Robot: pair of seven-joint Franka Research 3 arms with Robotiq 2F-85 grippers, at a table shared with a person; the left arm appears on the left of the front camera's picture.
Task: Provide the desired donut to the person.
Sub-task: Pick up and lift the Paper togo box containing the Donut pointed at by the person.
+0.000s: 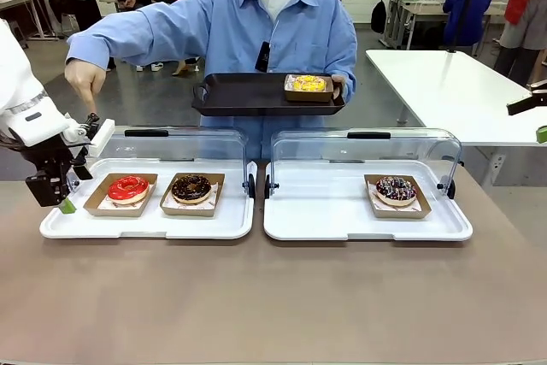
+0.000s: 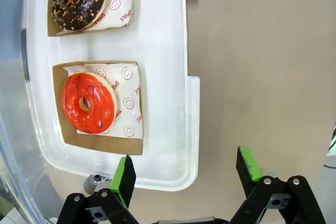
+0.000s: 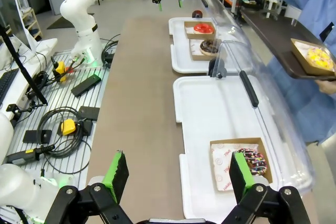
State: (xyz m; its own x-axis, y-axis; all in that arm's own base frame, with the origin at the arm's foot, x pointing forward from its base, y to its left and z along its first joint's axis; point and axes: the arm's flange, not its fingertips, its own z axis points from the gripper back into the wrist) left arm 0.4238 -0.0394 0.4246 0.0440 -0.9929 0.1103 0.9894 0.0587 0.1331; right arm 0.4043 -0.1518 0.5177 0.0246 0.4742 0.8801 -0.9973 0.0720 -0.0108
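Red donut (image 2: pixel 87 103): judged the wanted one, since person's hand (image 1: pixel 85 81) points down over it. L gripper (image 2: pixel 186 170): jaws wide, empty, hovering at near edge of white tray (image 2: pixel 163 51), just short of donut's cardboard box (image 2: pixel 115 144), prob. lining up on box rim. Lid (image 1: pixel 171 144) up for access. R gripper (image 3: pixel 178 174): wide, empty, well apart. Person holds black tray (image 1: pixel 239 96) out, prob. to receive.

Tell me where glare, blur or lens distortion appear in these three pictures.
Front view: even light, everything sharp, faint reflections on the clear lids. Left wrist view: the red donut is crisp, but the lid at the picture's left edge is a soft smear. Right wrist view: the wide-angle lens makes the table taper, and pale streaks lie on the lids.
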